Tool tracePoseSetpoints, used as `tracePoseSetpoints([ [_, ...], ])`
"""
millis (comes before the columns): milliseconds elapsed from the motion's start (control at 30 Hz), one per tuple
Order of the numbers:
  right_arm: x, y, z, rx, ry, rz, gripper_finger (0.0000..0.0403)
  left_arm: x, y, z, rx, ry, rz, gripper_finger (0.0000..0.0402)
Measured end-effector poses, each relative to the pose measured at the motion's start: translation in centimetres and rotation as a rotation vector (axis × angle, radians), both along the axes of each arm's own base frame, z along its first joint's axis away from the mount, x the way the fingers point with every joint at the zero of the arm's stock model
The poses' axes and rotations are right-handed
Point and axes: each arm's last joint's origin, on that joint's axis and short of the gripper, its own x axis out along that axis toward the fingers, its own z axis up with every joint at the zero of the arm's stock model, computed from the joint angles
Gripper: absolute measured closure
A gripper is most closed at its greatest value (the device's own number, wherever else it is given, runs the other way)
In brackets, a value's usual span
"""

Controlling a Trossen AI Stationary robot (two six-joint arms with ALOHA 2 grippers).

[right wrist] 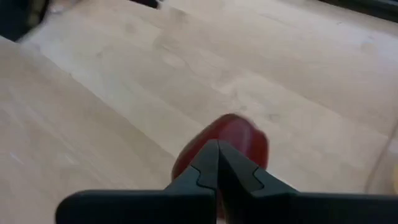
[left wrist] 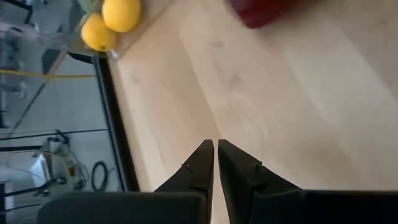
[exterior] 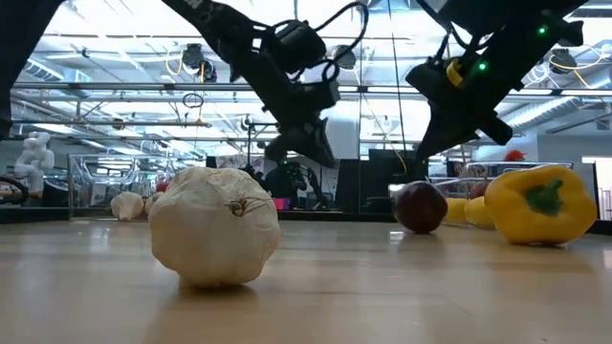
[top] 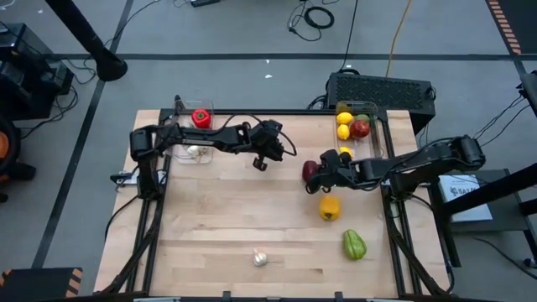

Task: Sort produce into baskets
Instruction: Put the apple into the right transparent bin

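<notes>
Near the frame's bottom centre, a garlic [top: 260, 258] lies on the bench [top: 218, 218]. To its right sit a green pepper [top: 354, 245] and, above, a yellow pepper [top: 330, 207]. At centre right, the right hand [top: 322, 178], fingers pressed together, hovers beside a red apple [top: 310, 171]. The left hand [top: 261, 161], likewise closed and empty, hangs centre. Baskets sit upper left [top: 195, 134] and upper right [top: 357, 130].

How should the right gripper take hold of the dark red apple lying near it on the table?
Probably from straight above. The dark red apple sits free on the wooden table, round with clear sides. The right gripper, now shut beside it, should open wide and close across the apple's widest middle, clear of the yellow bell pepper.
</notes>
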Motion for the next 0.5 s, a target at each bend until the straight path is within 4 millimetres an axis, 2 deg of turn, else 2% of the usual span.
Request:
tracePoseSetpoints([
  [200,-0.6,0.9,-0.7,0.075,0.035,-0.050,0.0402,-0.9,1.4,-0.4,-0.066,0.040,0.008,0.0371],
  [300,-0.5,1.7,-1.2,0.087,0.031,-0.064,0.0402,-0.5,1.8,-1.4,-0.122,0.027,-0.043,0.0371],
  [500,0.7,2.0,-2.2,0.045,0.050,-0.005,0.0402,0.9,1.1,-3.1,-0.097,0.003,-0.096,0.0371],
])
